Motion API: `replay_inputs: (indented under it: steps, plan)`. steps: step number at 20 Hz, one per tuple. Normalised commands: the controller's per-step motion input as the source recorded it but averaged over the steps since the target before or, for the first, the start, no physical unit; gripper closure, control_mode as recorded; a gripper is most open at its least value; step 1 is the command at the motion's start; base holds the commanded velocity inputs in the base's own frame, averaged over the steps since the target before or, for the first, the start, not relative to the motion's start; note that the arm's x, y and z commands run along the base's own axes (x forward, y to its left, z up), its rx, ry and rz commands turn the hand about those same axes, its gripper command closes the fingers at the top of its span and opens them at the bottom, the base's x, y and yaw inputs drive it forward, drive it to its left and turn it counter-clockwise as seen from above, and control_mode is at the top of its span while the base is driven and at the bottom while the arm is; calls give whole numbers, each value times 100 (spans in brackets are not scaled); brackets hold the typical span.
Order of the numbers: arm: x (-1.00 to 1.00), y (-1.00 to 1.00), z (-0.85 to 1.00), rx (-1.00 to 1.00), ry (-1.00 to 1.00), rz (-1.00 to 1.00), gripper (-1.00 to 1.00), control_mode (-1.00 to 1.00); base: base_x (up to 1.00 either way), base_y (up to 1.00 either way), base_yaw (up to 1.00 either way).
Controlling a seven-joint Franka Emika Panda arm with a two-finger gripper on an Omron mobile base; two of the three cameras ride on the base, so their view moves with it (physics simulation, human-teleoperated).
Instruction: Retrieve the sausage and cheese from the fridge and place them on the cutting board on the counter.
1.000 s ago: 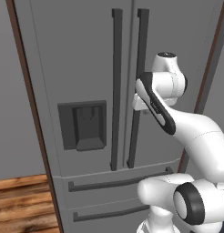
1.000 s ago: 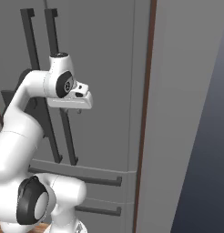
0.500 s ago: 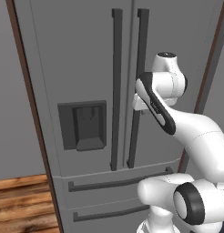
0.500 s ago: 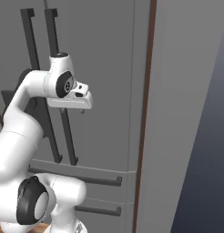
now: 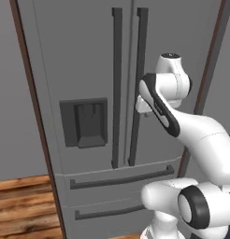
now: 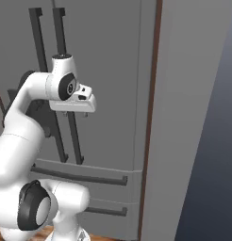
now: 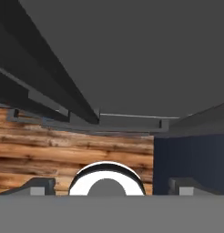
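Note:
The tall grey fridge (image 5: 89, 56) stands with both doors shut, its two long dark handles (image 5: 138, 70) side by side. My gripper (image 5: 139, 105) sits short of the right door's handle, about halfway up it, and the same hand appears in the right base view (image 6: 73, 104). In the hand view the gripper (image 7: 111, 186) is open, its fingertips (image 7: 41, 185) far apart with nothing between them, looking down along the fridge front (image 7: 132, 54) and the dark handles (image 7: 41, 77). The sausage, cheese, cutting board and counter are out of view.
A dark dispenser panel (image 5: 84, 122) is set in the left door. Two bottom drawers (image 5: 121, 179) with dark bar handles lie below the doors. Brown side trim (image 6: 151, 117) and a grey wall (image 6: 193, 94) border the fridge on the right. Wooden floor (image 5: 23, 205) lies below.

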Motion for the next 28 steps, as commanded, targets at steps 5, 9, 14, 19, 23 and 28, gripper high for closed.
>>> replay_inputs:
  steps: [5,9,14,19,23,28]
  plan:
    - [0,0,0,0,0,0,-100,100,-68,2,0]
    - [0,0,0,0,0,0,-100,100,-58,16,0]
    - [0,0,0,0,0,0,-100,100,-57,27,-2]
    - [0,0,0,0,0,0,-100,100,4,17,-3]
    - [0,0,0,0,0,0,-100,100,46,27,0]
    - [0,0,0,0,0,0,-100,100,31,43,0]
